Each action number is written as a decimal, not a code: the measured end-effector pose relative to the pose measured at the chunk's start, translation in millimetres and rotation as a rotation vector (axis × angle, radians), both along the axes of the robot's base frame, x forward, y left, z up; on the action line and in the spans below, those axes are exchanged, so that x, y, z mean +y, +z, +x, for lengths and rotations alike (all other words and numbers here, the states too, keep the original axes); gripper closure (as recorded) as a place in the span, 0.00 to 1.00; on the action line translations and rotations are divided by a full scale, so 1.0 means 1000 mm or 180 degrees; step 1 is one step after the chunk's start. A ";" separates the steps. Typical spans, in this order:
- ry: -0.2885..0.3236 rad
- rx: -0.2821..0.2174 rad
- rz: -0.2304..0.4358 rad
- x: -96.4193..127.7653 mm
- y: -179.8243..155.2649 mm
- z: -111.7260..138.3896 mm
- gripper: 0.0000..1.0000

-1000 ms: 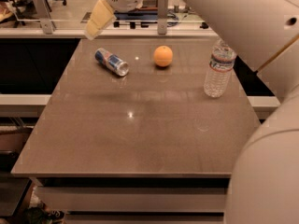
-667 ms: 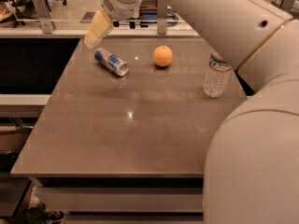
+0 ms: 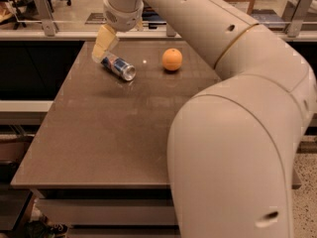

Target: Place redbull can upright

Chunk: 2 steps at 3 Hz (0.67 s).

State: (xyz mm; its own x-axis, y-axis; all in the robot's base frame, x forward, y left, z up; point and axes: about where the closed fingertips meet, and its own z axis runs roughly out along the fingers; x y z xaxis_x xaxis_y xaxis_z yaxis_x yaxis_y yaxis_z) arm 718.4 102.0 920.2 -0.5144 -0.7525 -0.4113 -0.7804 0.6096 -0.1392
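My gripper hangs at the far left part of the table, pointing down and to the left from the wrist. It is open. Its tan tip sits right at the far end of the redbull can and overlaps it in my view, but I cannot tell whether the two touch.

The redbull can lies on its side on the tabletop, not upright. Its silver end faces toward me and to the right, and its blue and silver body runs back toward the gripper.

To the right of the can, apart from it, an orange rests on the table at about the same depth. The stretch of tabletop between them is bare.

The robot arm sweeps in from the lower right. Its bulky white links fill much of that side and hide the table's right edge from me. Behind the table runs a rail with metal posts.
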 end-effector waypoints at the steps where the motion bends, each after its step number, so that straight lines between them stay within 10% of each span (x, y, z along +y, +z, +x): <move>1: 0.0014 0.0146 -0.0129 0.001 -0.017 0.006 0.00; 2: 0.0009 0.0239 -0.0162 0.003 -0.027 0.009 0.00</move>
State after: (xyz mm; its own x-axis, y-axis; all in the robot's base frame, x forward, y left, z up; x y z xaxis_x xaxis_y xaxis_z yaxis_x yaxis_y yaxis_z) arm 727.1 104.5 892.9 -0.5401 -0.7730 -0.3327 -0.7916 0.6009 -0.1111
